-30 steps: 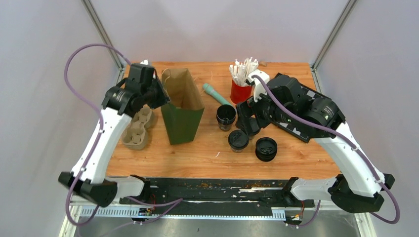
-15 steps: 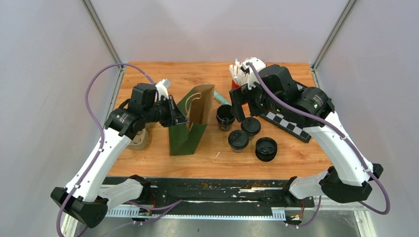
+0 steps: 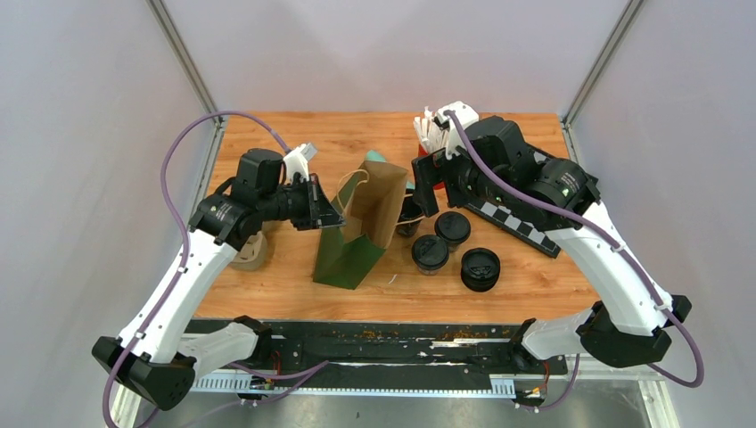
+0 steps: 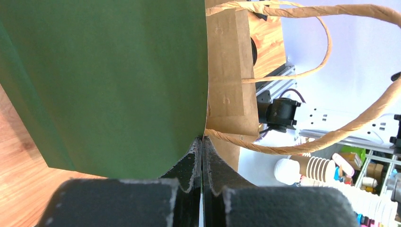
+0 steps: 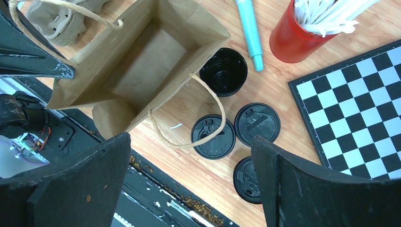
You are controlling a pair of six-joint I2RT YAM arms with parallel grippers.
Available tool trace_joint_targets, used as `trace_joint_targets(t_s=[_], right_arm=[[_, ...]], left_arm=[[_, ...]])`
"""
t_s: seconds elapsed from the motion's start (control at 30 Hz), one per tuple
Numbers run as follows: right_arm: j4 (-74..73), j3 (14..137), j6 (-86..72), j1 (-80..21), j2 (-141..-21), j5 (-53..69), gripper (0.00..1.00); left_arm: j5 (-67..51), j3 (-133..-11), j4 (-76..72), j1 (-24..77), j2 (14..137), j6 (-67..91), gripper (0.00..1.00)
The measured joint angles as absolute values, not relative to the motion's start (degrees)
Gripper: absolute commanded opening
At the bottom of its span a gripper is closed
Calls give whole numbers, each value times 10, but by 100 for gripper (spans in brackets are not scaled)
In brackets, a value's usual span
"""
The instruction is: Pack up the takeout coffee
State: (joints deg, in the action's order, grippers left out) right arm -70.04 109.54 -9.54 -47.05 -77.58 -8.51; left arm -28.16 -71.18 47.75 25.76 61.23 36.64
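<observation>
Left gripper [image 4: 202, 142] pinches paper bag [image 4: 104, 80] rim; right gripper [image 5: 189, 139] gapes empty. Open cup [image 5: 223, 72], half-hidden overhead, shows whole from right wrist.

The left arm [image 3: 183, 267] is stretched inward, and the left gripper [image 4: 202, 144] is clamped tight on the rim of the bag [image 4: 104, 80]. The right arm [image 3: 615, 267] is arched forward and inward, and the right gripper [image 5: 191, 139] is pointed down with its 2 fingers spread wide.
</observation>
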Motion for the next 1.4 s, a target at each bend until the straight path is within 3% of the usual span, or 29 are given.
trace_joint_targets(t_s=[0.4, 0.47, 0.53, 0.63, 0.8, 0.9, 0.93, 1.2, 1.4], right_arm=[[-688, 1058, -95, -468, -769, -85, 98], [-686, 1058, -95, -467, -766, -84, 98], [-683, 1058, -95, -467, -762, -84, 98], [-681, 1056, -95, -465, -758, -83, 98], [-679, 1045, -95, -464, -753, -79, 98], [-679, 1045, -95, -464, -753, -78, 98], [-679, 1044, -96, -464, -752, -77, 98], [-679, 1034, -96, -464, -747, -74, 98], [-679, 1020, -96, -464, -738, -70, 98]], left_arm=[[-336, -733, 487, 258, 625, 337, 0], [-339, -735, 495, 258, 626, 329, 4], [-335, -738, 511, 258, 628, 317, 13], [-317, -749, 544, 258, 636, 296, 46], [-238, -805, 593, 258, 653, 284, 70], [-169, -854, 624, 258, 655, 286, 96], [-135, -879, 635, 258, 655, 290, 99], [69, -1000, 706, 248, 660, 292, 100], [137, -1047, 770, 149, 703, 264, 98]])
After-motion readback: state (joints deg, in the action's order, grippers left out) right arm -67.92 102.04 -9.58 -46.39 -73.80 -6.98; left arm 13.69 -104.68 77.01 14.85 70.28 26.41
